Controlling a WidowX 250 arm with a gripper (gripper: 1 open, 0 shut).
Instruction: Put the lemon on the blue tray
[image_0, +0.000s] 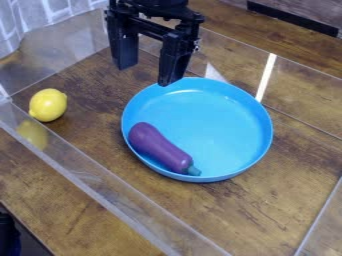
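Well left of the spread, empty black gripper (148, 68), the small yellow lemon (48, 104) is being awaited; reaching toward it is being called for before the round blue plastic tray (247, 125).

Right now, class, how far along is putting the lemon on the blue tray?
Nothing looks done: the lemon sits on the table, left of the tray, which holds only an eggplant. In hand: the open claw hangs empty behind the tray. Left: grasp, carry, place.
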